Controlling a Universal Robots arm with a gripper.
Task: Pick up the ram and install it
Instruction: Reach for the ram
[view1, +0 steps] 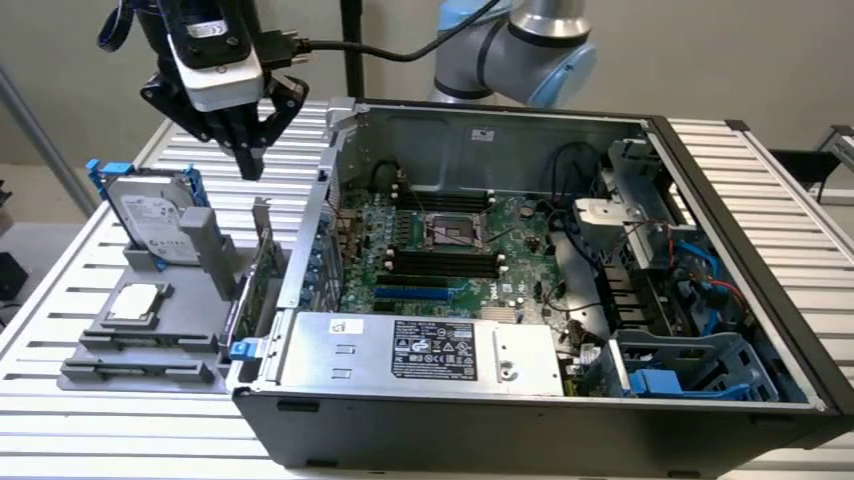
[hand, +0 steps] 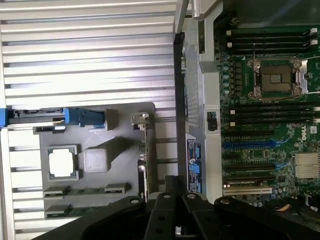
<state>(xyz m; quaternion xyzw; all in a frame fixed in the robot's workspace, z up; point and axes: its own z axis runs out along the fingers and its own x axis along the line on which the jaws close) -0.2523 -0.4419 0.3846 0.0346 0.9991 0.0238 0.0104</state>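
A ram stick (hand: 86, 190), thin and green, lies edge-up in a slot of the grey holder (hand: 125, 145), and a second stick (hand: 70, 210) sits in the slot beside it. My gripper (view1: 248, 160) hangs shut and empty high above the holder (view1: 174, 300), over the table at the exterior view's left. In the wrist view its black fingers (hand: 165, 210) are closed together, off to one side of the sticks. The black memory slots (view1: 441, 262) on the motherboard (hand: 270, 115) lie inside the open computer case (view1: 534, 400).
The holder also carries a silver hard drive in a blue frame (view1: 154, 210), a processor chip (view1: 138, 303) and an upright expansion card (view1: 262, 262). The case wall (view1: 327, 180) rises right beside the holder. Slatted tabletop (view1: 80, 250) surrounds it.
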